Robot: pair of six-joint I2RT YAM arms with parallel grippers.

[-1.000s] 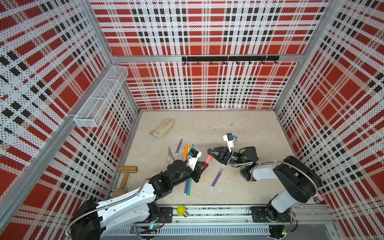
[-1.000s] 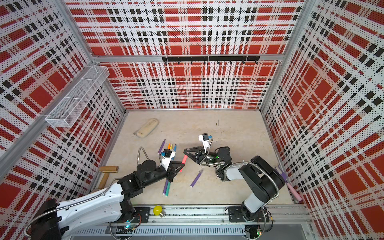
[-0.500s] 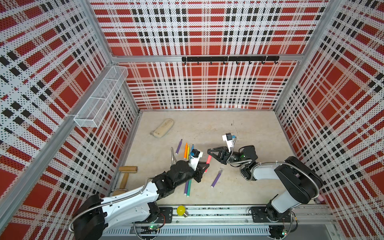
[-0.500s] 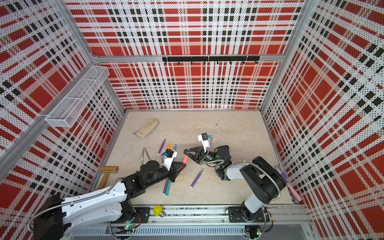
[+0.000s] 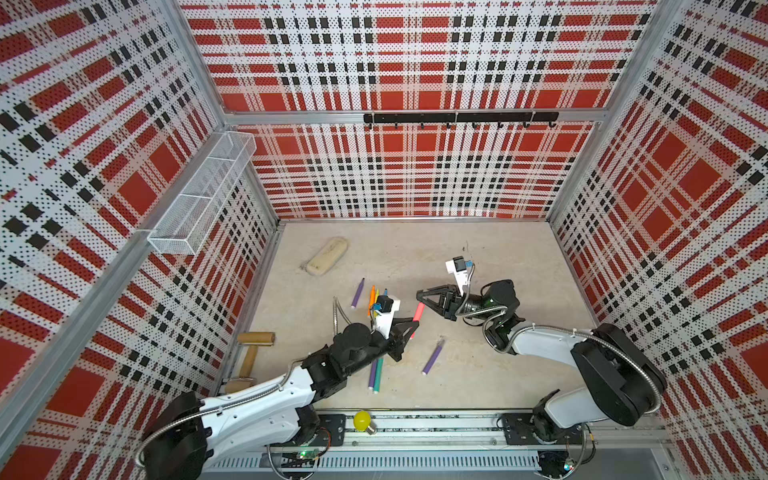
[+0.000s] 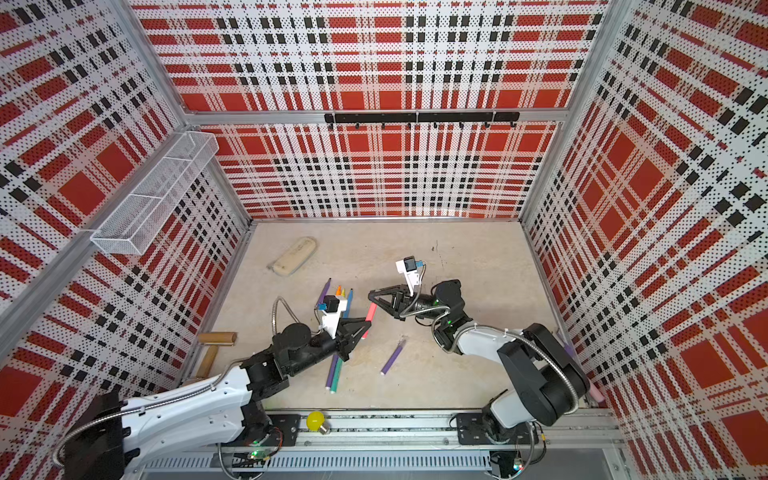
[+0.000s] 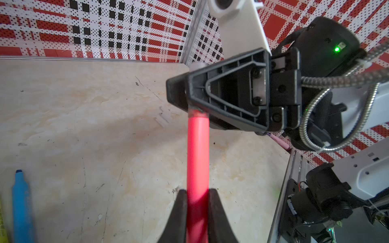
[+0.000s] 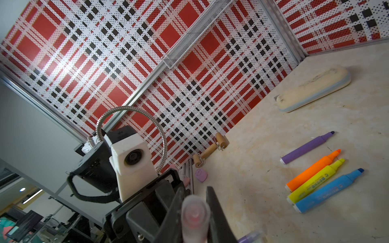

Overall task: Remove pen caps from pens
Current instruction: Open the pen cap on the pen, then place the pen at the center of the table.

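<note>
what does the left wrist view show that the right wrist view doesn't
Only the left wrist view: the barrel of the pink pen, stretching from the left fingers up to the right fingers, which are seen side-on.
Only the right wrist view: the pale see-through cap, end-on between the right fingers, plus the purple pen, orange pen, beige pad and wooden roller.
Both: the right fingers and the uncapped blue pen.
</note>
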